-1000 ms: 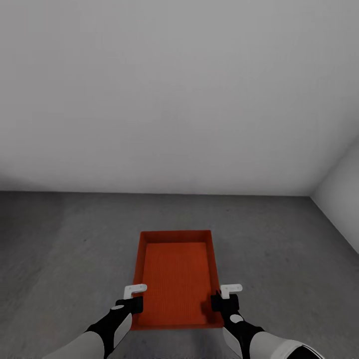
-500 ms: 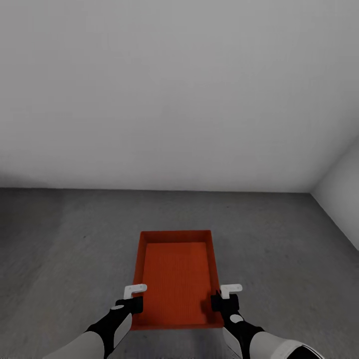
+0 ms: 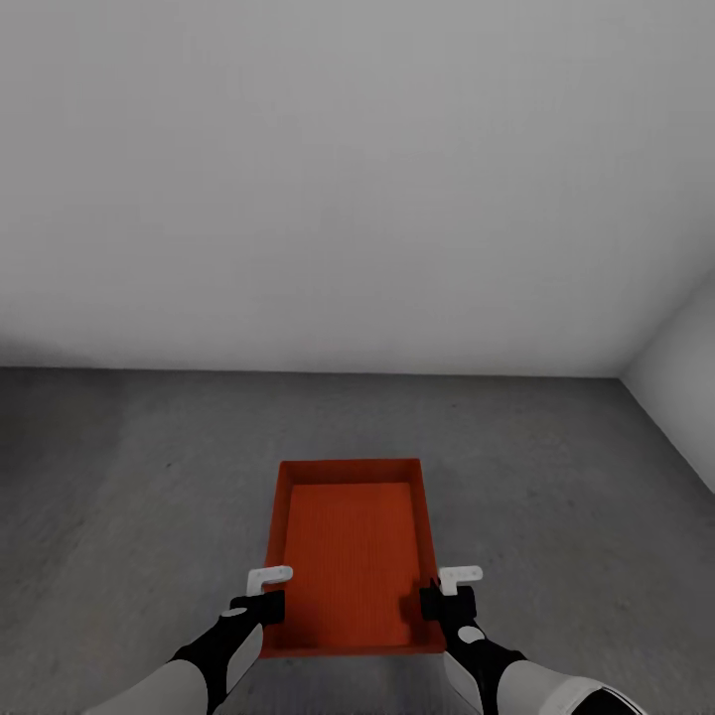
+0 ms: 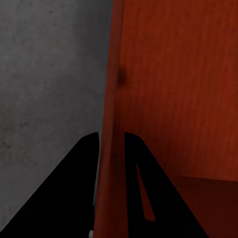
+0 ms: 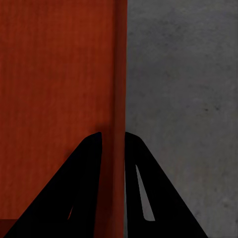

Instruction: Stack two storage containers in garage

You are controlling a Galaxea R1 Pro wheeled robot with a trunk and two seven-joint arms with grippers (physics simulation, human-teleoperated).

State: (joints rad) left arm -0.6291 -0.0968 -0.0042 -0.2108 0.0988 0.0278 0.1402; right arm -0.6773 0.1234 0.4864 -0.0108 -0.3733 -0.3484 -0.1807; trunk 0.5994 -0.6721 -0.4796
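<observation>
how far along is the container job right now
Done: one red-orange open-top storage container has reached the grey concrete floor of the white-walled room. In hand: left gripper and right gripper each clamp a side wall. Left: set it down, and stack the second container.

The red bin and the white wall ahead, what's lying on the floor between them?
Nothing: in the head view the stretch from the red bin, held at its side walls by the left gripper and right gripper, to the white wall is bare grey concrete floor.
</observation>
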